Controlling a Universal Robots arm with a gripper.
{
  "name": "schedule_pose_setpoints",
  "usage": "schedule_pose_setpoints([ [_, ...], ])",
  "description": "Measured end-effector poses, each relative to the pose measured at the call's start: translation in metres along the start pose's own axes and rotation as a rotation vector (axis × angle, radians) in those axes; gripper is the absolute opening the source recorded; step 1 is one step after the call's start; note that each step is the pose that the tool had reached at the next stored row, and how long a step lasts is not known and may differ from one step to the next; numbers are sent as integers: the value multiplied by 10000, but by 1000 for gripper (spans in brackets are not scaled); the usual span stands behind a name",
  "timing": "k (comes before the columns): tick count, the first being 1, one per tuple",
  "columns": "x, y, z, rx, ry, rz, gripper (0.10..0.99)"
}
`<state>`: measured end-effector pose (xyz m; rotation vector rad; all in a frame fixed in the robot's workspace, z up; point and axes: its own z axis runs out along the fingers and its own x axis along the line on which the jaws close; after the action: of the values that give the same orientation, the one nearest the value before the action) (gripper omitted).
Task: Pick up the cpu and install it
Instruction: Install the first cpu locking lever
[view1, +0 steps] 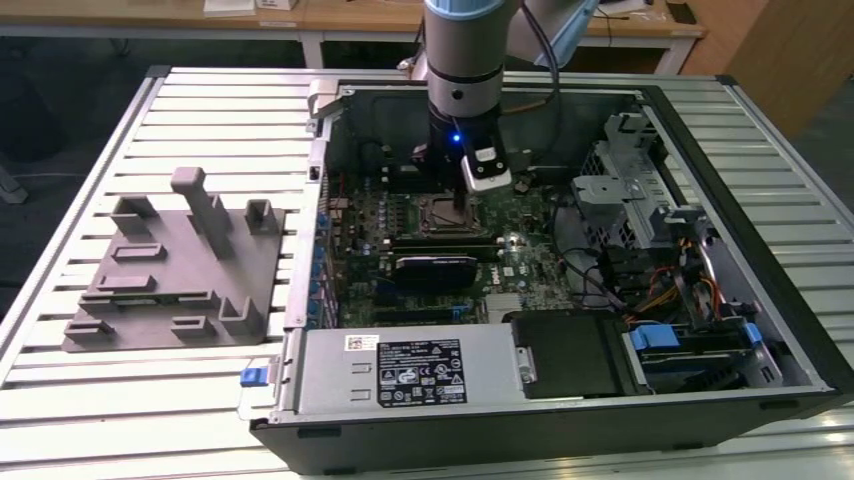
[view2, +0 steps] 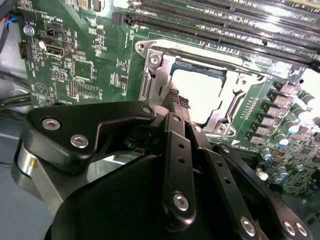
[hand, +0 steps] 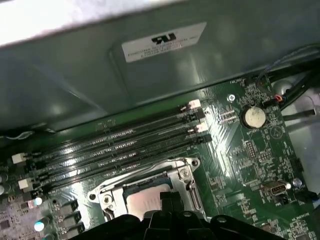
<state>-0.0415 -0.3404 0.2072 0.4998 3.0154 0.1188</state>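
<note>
The cpu (view2: 202, 95) lies in the socket (view2: 150, 82) at upper centre of the second wrist view. The claw (view2: 179, 102) hangs just over its near edge; it is shut and holds nothing. Seating wants the chip flat and square.

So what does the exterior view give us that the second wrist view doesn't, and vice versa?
Exterior view's extras: the grey fixture on the slatted table, beside the open computer case, and the arm reaching down into that case.
Second wrist view's extras: the cpu, pale top up, lying inside the socket frame.
Shared: the green motherboard, with the gripper right over the socket.
</note>
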Motion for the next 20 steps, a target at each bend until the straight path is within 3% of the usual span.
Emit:
schedule_pose_setpoints([
  [2,0,-1,3,222,-25,-30,106],
  [5,0,-1,6,645,-43,-86,106],
  [6,0,-2,9,741,-14,-102,106],
  [7,0,-2,9,772,30,-108,106],
  [13,5,-3,8,771,40,-108,106],
  [20,57,-24,-22,487,134,-91,106],
])
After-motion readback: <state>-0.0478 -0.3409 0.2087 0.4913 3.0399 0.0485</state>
